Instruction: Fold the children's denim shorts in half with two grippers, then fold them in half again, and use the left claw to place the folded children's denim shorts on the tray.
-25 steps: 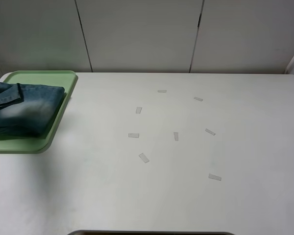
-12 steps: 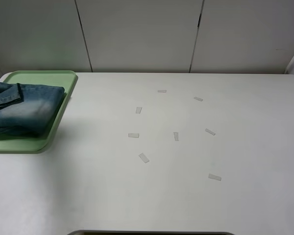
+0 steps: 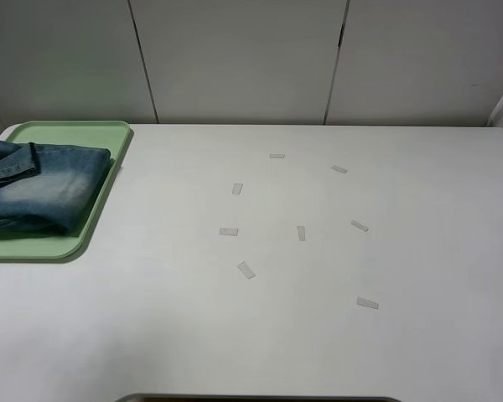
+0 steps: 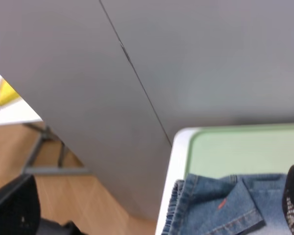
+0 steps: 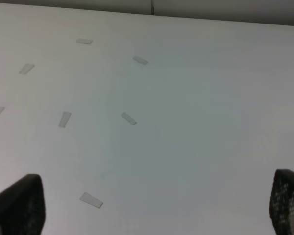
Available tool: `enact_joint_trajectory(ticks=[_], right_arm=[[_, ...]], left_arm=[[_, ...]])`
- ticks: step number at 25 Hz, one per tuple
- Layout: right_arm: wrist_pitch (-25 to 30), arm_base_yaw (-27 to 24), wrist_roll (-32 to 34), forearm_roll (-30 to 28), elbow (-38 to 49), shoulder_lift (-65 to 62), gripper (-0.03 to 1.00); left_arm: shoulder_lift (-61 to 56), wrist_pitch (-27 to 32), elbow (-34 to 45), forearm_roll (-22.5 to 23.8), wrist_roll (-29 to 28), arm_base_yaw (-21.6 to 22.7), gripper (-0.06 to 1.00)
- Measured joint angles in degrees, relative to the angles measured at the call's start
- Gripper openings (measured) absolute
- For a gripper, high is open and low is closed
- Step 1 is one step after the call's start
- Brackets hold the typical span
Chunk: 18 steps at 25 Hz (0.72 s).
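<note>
The children's denim shorts (image 3: 35, 188) lie folded on the pale-green tray (image 3: 75, 131) at the table's far left, partly cut off by the frame edge. Neither gripper shows in the exterior high view. In the left wrist view the left gripper (image 4: 156, 208) is open and empty, lifted away from the tray (image 4: 245, 149), with its black fingertips (image 4: 17, 208) wide apart; the shorts' gathered waistband and hem (image 4: 220, 205) show below it. In the right wrist view the right gripper (image 5: 154, 203) is open and empty above the bare white table, its fingertips (image 5: 288, 200) wide apart.
Several small pale tape marks (image 3: 246, 270) are scattered over the middle of the white table (image 3: 235, 335), and they also show in the right wrist view (image 5: 129, 118). Grey cabinet panels (image 3: 235, 59) stand behind the table. A dark edge (image 3: 260, 399) runs along the table's front.
A bit of the left arm at the upper left edge has risen out of the exterior view. The shadow beside the tray has shrunk. The shorts have not moved.
</note>
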Motion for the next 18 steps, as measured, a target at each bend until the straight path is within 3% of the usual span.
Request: enact_joint_trajectory(ticks=[5,9,14,18], right_arm=[[0.0,0.0,0.0,0.0,0.0,0.0,0.69],[0.0,0.0,0.0,0.0,0.0,0.0,0.69],[0.0,0.0,0.0,0.0,0.0,0.0,0.69],[0.0,0.0,0.0,0.0,0.0,0.0,0.69]], left_arm=[[-18.0,0.4,9.3,-0.7,0.0,0.0,0.99],[-34.4,6.0,16.9,-2.6,0.0,0.0,0.99],[-41.5,10.6,19.6,-4.0,0.1,0.0,0.99],[-51.7,23.3,22.6,-10.0,0.4,0.0,0.99]])
